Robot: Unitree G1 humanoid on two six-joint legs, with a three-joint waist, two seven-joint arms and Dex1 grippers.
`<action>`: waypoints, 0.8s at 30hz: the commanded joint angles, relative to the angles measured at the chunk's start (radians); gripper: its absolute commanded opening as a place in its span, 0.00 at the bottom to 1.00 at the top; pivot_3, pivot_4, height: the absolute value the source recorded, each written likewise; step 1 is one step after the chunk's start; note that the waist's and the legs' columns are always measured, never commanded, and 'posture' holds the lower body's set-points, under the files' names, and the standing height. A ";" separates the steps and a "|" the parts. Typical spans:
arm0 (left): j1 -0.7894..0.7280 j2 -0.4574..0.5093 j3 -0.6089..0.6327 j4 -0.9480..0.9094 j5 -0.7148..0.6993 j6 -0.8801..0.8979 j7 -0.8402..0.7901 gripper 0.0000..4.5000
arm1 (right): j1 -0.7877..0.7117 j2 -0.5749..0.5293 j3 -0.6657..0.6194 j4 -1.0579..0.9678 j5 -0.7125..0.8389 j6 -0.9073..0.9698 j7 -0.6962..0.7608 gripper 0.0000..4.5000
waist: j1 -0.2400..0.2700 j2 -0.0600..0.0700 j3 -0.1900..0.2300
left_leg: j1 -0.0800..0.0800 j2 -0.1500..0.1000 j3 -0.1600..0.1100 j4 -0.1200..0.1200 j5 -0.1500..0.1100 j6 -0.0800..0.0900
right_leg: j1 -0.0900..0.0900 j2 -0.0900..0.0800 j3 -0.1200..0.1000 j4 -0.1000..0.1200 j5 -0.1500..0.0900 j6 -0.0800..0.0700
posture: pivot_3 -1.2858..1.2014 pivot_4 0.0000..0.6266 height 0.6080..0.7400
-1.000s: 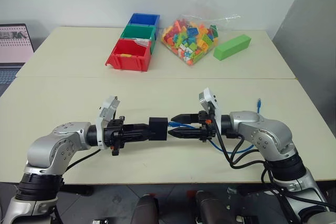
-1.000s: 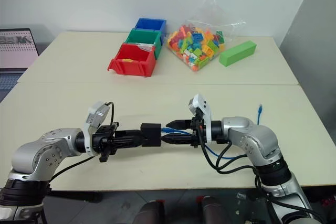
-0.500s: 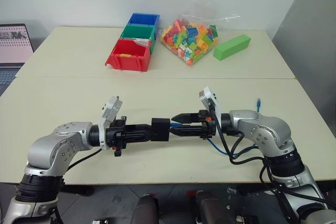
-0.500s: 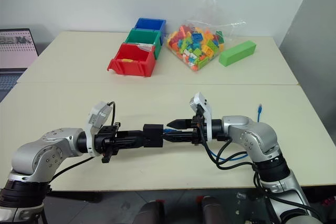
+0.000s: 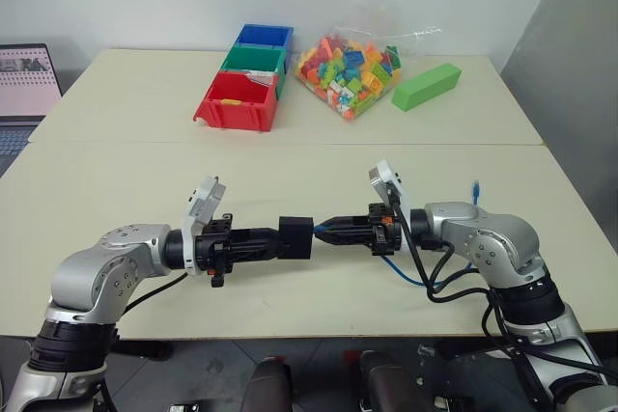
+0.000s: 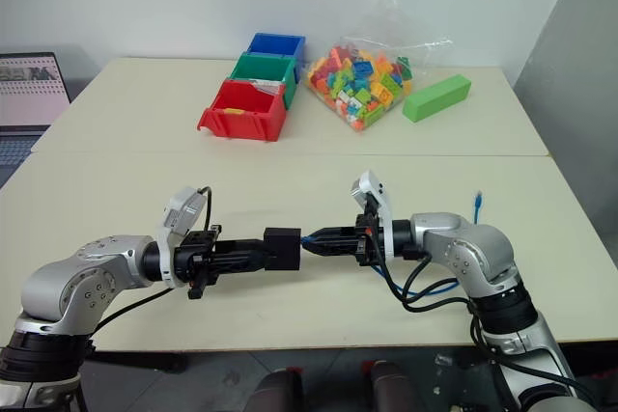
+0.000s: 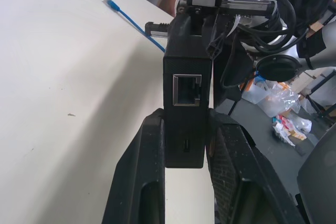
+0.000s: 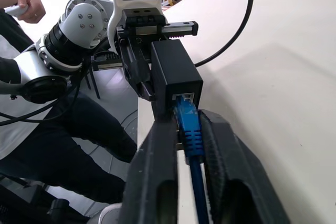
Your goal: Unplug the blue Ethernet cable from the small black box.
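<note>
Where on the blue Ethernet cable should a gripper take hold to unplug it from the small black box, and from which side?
Probably the blue plug boot of the thin bright-blue Ethernet cable, right at the port of the small matte-black box. Approach from the port side, in line with the cable, as the right gripper does. The boot is stiff there; the cord beyond is limp. The left gripper braces the box.

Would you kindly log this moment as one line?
left tool: shut on box | right tool: shut on cable at plug | cable: still plugged in | both held above table
</note>
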 commanded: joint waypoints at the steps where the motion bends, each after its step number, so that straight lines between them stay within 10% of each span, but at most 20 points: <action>1: -0.004 0.013 0.012 -0.031 -0.011 -0.013 -0.009 0.17 | -0.026 -0.001 -0.025 -0.015 0.025 0.009 0.014 0.01 | 0.000 0.000 0.000 | 0.000 0.000 0.000 0.000 0.000 0.000 | 0.000 0.000 0.000 0.000 0.000 0.000 | 0.52 0.24 1.00; 24: 0.093 -0.002 0.076 -0.049 -0.021 -0.045 0.036 0.17 | 0.010 -0.094 -0.066 0.066 0.026 0.061 0.054 0.01 | 0.000 0.000 0.000 | 0.000 0.000 0.000 0.000 0.000 0.000 | 0.000 0.000 0.001 -0.001 0.000 0.000 | 0.52 0.24 1.00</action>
